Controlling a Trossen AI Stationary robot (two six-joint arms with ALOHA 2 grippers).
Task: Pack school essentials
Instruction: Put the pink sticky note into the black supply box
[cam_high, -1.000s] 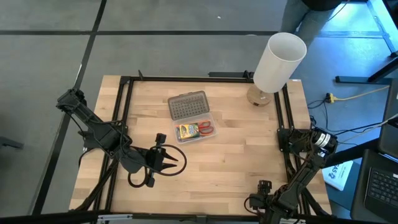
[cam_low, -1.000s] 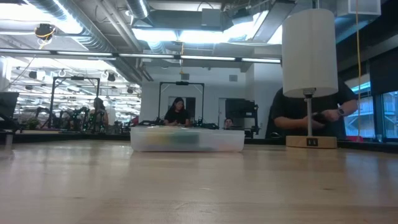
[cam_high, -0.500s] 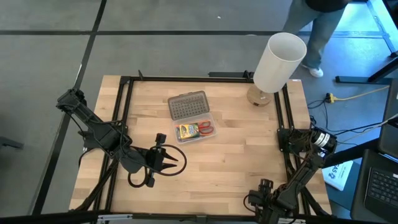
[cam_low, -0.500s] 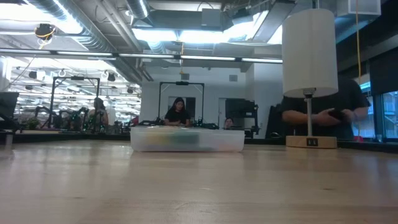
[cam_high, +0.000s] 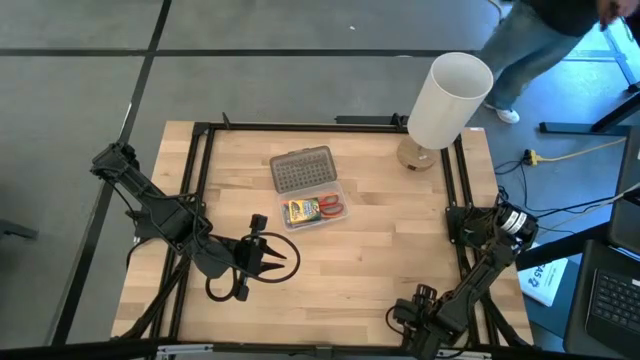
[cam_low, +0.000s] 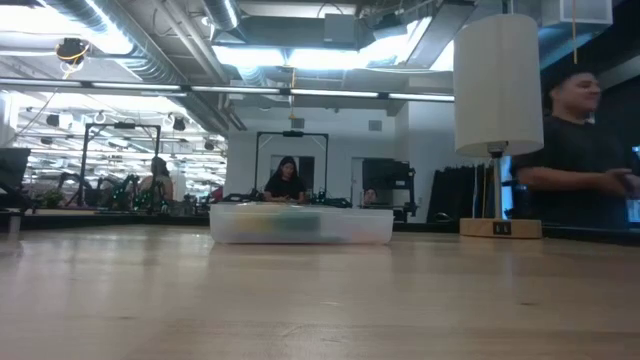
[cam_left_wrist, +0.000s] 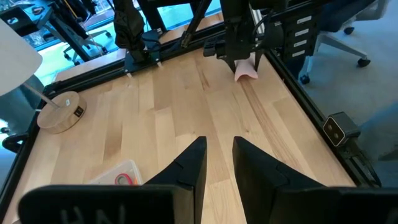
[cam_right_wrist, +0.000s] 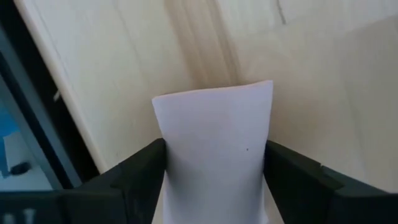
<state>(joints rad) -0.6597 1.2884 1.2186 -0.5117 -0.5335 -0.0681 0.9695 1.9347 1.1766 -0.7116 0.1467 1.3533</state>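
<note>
A clear case (cam_high: 315, 210) lies at the table's middle with its grey dotted lid (cam_high: 302, 169) open toward the far edge. A green-and-yellow crayon box (cam_high: 298, 211) and red-handled scissors (cam_high: 330, 208) lie in it. My right gripper (cam_high: 412, 312) is at the near edge, right of centre, shut on the pale pink pad (cam_right_wrist: 214, 143). The pad also shows in the left wrist view (cam_left_wrist: 247, 71). My left gripper (cam_high: 275, 258) hovers near and left of the case, open and empty. Pencils and pen do not show. My right gripper pinches the pink pad between its two fingers (cam_right_wrist: 146, 165), one on each of two opposite side edges (cam_right_wrist: 163, 146). The pad sticks out past the fingertips toward the table. In the left wrist view it hangs below the gripper, just above the wood.
A tall white cylinder lamp (cam_high: 450, 100) on a round wooden base (cam_high: 418, 155) stands at the far right corner. A black frame (cam_high: 195, 180) runs along the table's sides. A person (cam_low: 580, 150) stands beyond the far right corner.
My right gripper has shifted a little toward the table's left edge along the near edge, and has just closed on the pad. The person beyond the far right corner has walked to the right.
</note>
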